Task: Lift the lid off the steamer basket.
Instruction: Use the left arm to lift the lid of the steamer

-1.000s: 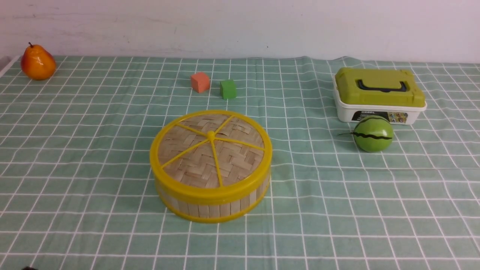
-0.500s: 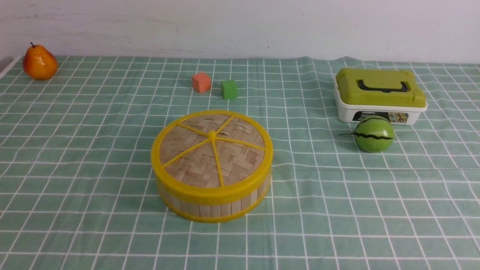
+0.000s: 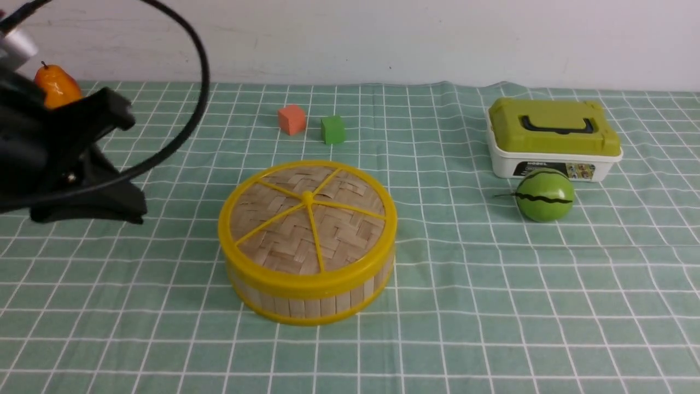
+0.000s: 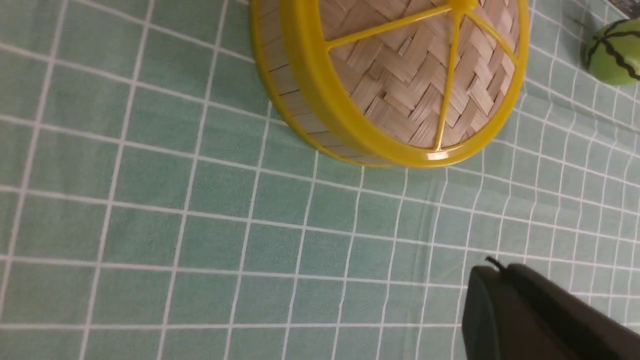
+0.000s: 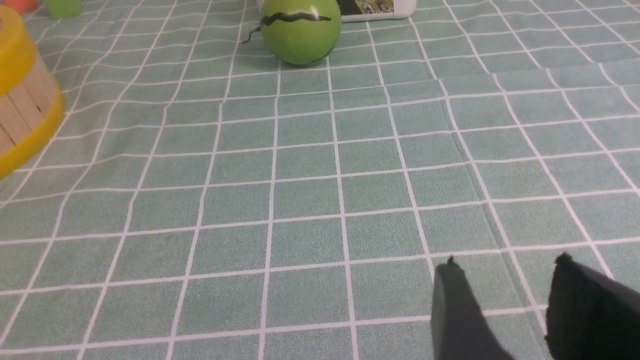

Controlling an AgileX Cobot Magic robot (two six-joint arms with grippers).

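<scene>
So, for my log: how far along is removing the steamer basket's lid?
Nothing done: the lid sits on the steamer basket. In hand: the left gripper, shut and empty, hangs apart from it. Remaining: grasp and lift the lid. The right gripper is open.

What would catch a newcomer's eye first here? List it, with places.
The yellow-rimmed lid sitting on the steamer basket, mid-table. Then the black left arm at the left edge, partly hiding an orange pear, and the striped green ball by the green-topped box at the right.
</scene>
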